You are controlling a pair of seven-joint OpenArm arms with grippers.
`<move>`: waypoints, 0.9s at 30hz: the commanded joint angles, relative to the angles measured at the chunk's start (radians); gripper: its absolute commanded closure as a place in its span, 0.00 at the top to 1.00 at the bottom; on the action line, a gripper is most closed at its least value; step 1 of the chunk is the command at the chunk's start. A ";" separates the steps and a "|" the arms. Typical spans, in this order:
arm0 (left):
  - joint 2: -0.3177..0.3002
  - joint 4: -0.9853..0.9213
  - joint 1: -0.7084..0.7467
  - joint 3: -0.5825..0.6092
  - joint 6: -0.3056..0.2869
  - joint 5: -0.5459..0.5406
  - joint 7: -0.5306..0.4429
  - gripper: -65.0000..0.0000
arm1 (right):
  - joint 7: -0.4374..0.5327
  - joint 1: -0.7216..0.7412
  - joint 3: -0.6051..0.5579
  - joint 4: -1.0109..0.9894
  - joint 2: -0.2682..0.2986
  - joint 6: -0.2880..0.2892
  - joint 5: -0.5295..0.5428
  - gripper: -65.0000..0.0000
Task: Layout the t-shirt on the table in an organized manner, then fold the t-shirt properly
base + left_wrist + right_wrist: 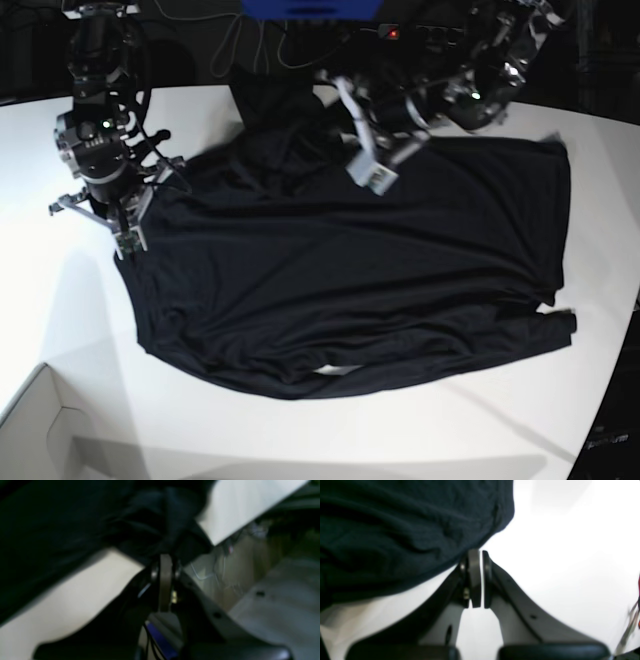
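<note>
The black t-shirt (360, 280) lies spread across the white tabletop (40, 290) — both claws closed: the left claw (165, 557) seems, through blur, to pinch bunched cloth; the right claw (478, 553) hovers empty above the shirt's edge

The shirt (350, 270) is thin, soft black cloth, matt and finely knitted, lying in shallow creases, with a stitched hem showing in the right wrist view. The worktop (40, 300) is smooth white with a faint sheen, and the box (40, 430) at its near left corner looks like plain matt white card. Both the left end effector (165, 562) and the right end effector (477, 555) have smooth hard black plastic fingers with small metal screws.
</note>
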 commanded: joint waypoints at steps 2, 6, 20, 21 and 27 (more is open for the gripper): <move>0.010 0.010 -0.051 0.102 -0.002 -0.007 -0.015 0.01 | 0.016 0.006 0.003 0.017 0.009 0.005 0.001 0.00; 0.041 -0.018 -0.137 0.255 0.007 0.030 -0.007 0.01 | 0.016 0.001 0.003 0.017 0.006 0.005 0.001 0.00; 0.132 -0.164 -0.177 0.392 0.009 0.390 -0.016 0.01 | 0.014 -0.001 0.003 0.017 0.004 0.005 0.001 0.00; 0.141 -0.182 -0.177 0.391 0.009 0.403 -0.016 0.01 | 0.013 -0.002 0.003 0.017 0.004 0.005 0.001 0.00; 0.181 -0.271 -0.177 0.391 0.009 0.498 -0.016 0.01 | 0.008 -0.008 0.003 0.017 0.004 0.005 0.001 0.00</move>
